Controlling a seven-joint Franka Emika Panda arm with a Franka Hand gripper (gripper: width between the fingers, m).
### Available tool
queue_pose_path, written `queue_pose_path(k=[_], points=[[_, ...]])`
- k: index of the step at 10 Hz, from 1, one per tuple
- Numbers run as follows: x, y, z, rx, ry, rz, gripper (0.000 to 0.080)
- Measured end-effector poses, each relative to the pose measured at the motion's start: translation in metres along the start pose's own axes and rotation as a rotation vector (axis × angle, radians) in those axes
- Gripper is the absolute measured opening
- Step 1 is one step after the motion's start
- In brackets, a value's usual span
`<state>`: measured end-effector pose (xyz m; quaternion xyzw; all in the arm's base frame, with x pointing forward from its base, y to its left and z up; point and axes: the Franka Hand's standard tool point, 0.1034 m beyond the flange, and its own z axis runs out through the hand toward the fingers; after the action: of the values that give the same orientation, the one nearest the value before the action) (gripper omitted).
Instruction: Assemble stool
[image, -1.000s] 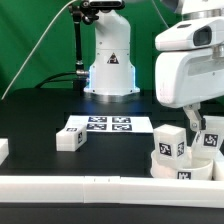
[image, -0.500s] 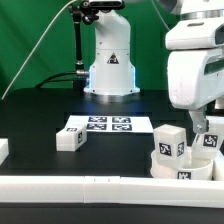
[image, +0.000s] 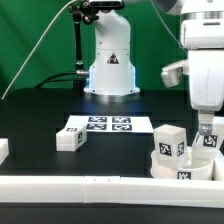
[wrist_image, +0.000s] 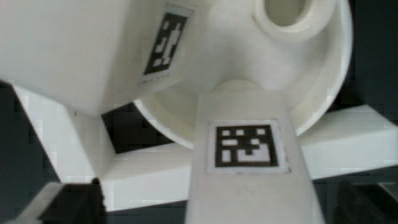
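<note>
One long white rail (image: 60, 185) lies closest, along the front of the bench (image: 30, 125). Just behind it, at the exterior view's right, sits the round white seat (image: 165, 166). Two legs stand up in it. The first leg (image: 170, 143) is blocky and has a tag on its face. The second leg (image: 210, 141) is beside it and partly hidden.

The jaws hang right over that second leg, very close to it or touching it. They are apart, not squeezed on it. The wrist view is filled with white plastic and two tags, and it shows both fingertips at the bottom corners.

Further back, to the exterior view's left, the third leg (image: 68, 140) lies by itself on the bench, just beside the marker board (image: 108, 125). The arm's base (image: 108, 65) stands at the very back.

The parts look like hard, light plastic. They should not bend, but their smooth sides may slip. I think the best hold on a leg is across its two flat sides, near the middle, with a firm squeeze.
</note>
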<state>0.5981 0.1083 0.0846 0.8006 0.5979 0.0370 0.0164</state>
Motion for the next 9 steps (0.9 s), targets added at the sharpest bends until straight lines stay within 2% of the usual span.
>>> queue_pose_path(k=[2,3,4,9], points=[[-0.0002,-0.0005,0.0010,0.002,-0.001,0.012,0.0649],[-0.0005,-0.0008,0.0018,0.003,-0.001,0.012,0.0559],[-0.0008,-0.0009,0.0023,0.003,-0.002,0.013,0.0358],[-0.0025,0.0003,0.0023,0.002,-0.001,0.044,0.0335]])
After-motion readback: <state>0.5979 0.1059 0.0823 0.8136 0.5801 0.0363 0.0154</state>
